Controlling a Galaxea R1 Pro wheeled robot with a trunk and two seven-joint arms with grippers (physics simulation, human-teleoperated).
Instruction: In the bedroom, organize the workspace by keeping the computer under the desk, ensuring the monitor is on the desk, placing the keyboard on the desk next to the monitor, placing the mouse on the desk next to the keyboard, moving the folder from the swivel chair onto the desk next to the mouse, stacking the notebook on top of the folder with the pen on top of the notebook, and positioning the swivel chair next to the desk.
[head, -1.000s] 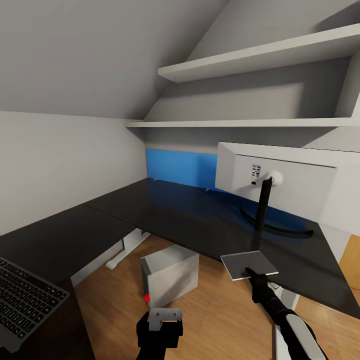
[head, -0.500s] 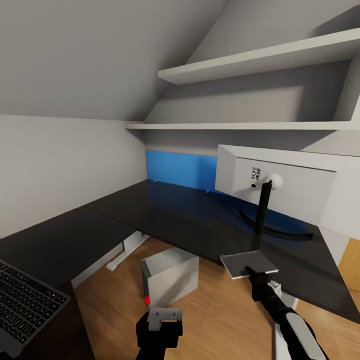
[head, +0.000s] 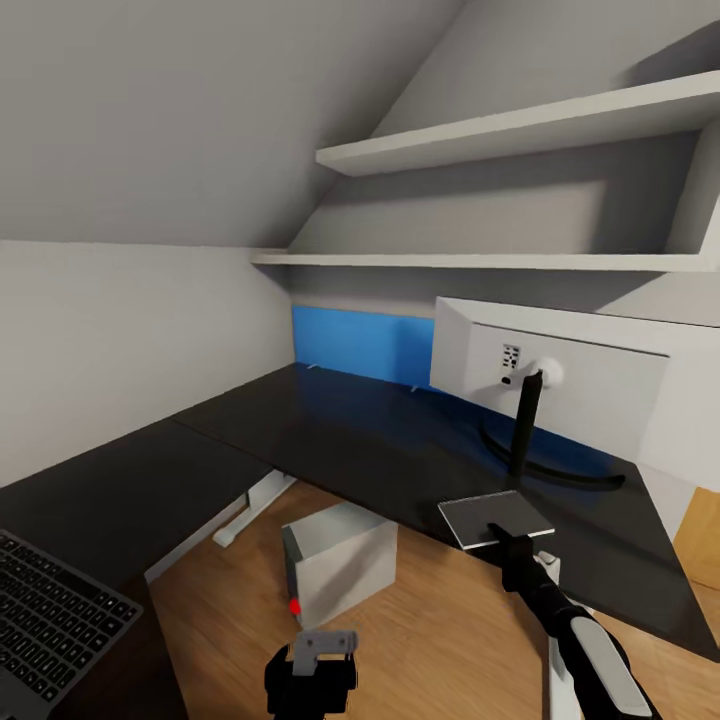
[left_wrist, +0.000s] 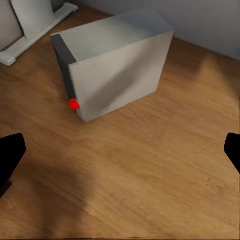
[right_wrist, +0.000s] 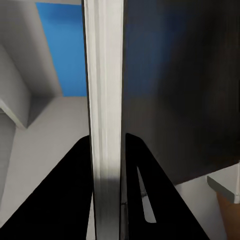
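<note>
A home office tucked under a sloping attic ceiling (head: 200, 100): black corner worktop (head: 330, 430), white monitor (head: 560, 375), computer tower (head: 340, 560) on wood flooring (head: 440, 630), wall shelves (head: 520, 130) above.

Head camera looks down across the desk (head: 330, 440); left wrist camera hangs over the computer (left_wrist: 112, 62), shared lower centre (head: 340, 560); right wrist camera sits close.

1. Worktop (head: 330, 440): black, faint blue reflection nr monitor.
2. Monitor (head: 560, 375) back: white/light grey; stand black.
3. Computer (head: 340, 560): light grey case, dark front strip w/ red dot.
4. Panel (head: 360, 345) behind worktop: bright blue.
5. Folder (head: 495, 518): dark grey, pale edge.
6. Keyboard (head: 55, 625): dark grey keys, silver frame.
7. Floor (left_wrist: 150, 170): warm brown wood grain.
8. Shelves (head: 520, 130), walls: off-white/grey.
9. Fingers (right_wrist: 145, 200): black.
</note>
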